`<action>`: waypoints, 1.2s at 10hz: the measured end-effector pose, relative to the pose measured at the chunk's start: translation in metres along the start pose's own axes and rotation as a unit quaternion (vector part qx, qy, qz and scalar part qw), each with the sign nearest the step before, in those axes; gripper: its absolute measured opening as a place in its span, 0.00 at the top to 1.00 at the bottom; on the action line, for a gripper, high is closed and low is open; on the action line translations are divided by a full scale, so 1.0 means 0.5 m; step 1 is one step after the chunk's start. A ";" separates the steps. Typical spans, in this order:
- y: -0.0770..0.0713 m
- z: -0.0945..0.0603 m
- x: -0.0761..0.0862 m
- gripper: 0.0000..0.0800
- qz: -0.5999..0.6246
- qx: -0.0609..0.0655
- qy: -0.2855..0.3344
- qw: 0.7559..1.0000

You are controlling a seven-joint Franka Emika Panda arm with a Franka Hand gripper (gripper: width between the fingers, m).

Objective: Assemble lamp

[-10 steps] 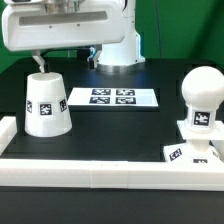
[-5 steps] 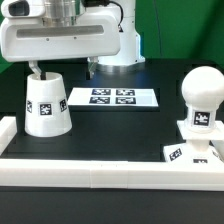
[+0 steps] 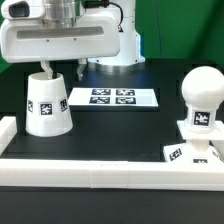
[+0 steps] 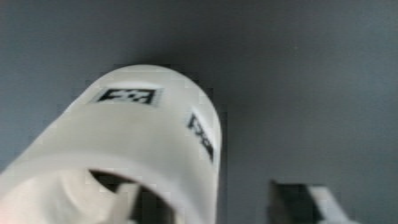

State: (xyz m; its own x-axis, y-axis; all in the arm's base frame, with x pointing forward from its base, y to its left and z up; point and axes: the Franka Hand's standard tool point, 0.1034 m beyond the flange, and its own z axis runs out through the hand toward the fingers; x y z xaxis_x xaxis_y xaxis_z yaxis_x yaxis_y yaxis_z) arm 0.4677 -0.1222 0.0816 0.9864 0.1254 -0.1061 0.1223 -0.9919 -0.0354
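The white tapered shade (image 3: 47, 104) stands narrow end up on the black table at the exterior view's left. My gripper (image 3: 61, 70) is down at its top rim, closing. In the wrist view the shade (image 4: 157, 130) fills the lower left. One finger (image 4: 118, 194) sits inside its opening and the other finger (image 4: 306, 202) is outside, with the shade's wall between them and a gap left on the outer side. The round-headed bulb (image 3: 203, 92) stands upright on the flat square base (image 3: 180, 152) at the exterior view's right.
The marker board (image 3: 112, 97) lies flat behind the shade, near the robot's foot (image 3: 118, 50). A long white rail block (image 3: 110, 172) runs along the front, with a short arm (image 3: 7, 130) at the exterior view's left.
The gripper has come lower over the shade's top, and its two fingers have drawn closer together around the shade's wall. The shade, bulb and base have not moved.
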 end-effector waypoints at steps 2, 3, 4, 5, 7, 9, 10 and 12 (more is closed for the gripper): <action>0.001 -0.002 0.003 0.94 0.000 -0.001 0.001 1.000; 0.001 -0.002 0.003 0.94 0.000 -0.001 0.001 1.000; -0.001 -0.002 0.005 0.94 -0.001 0.000 0.001 1.000; -0.007 -0.002 0.007 0.94 -0.003 0.001 0.000 1.000; -0.055 -0.012 0.013 0.94 0.013 0.018 -0.013 1.000; -0.131 -0.047 0.038 0.94 0.056 0.055 -0.031 0.996; -0.172 -0.077 0.062 0.94 0.082 0.082 -0.044 0.992; -0.210 -0.135 0.122 0.94 0.104 0.098 -0.036 0.989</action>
State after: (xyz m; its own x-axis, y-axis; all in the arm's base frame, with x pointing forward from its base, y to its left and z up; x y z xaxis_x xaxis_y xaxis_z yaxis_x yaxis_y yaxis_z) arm 0.5225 -0.0118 0.1458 0.9767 -0.0724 -0.2021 -0.1129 -0.9739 -0.1967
